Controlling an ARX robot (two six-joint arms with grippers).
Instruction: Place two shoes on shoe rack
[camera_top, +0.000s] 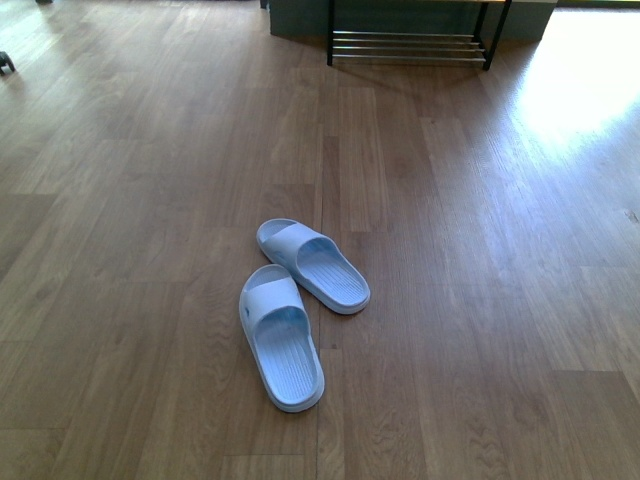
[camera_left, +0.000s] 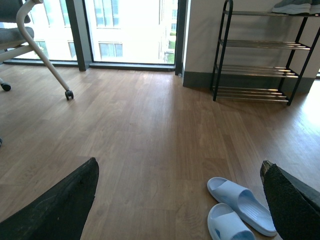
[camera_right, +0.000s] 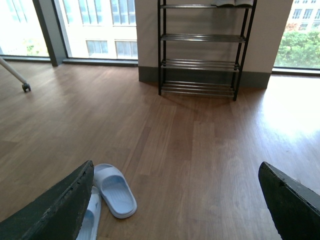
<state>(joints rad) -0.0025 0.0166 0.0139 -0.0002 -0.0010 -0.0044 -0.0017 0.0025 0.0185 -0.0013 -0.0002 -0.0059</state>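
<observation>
The shoe rack (camera_top: 410, 46) stands against the far wall, black-framed with chrome rods; only its lowest tier shows in the front view. In the left wrist view the shoe rack (camera_left: 260, 45) carries a grey shoe with a white sole (camera_left: 292, 6) on its top tier, cut off by the frame edge. On the shoe rack (camera_right: 200, 37) only a pale strip of sole (camera_right: 232, 2) shows on top. My left gripper (camera_left: 179, 165) and right gripper (camera_right: 176, 166) both hang open above bare floor, holding nothing.
Two light blue slides (camera_top: 312, 265) (camera_top: 281, 335) lie on the wooden floor in front of me, also seen as slides (camera_left: 240, 197) and slides (camera_right: 115, 190). An office chair (camera_left: 30, 30) with a caster (camera_left: 69, 94) stands at the left by the windows.
</observation>
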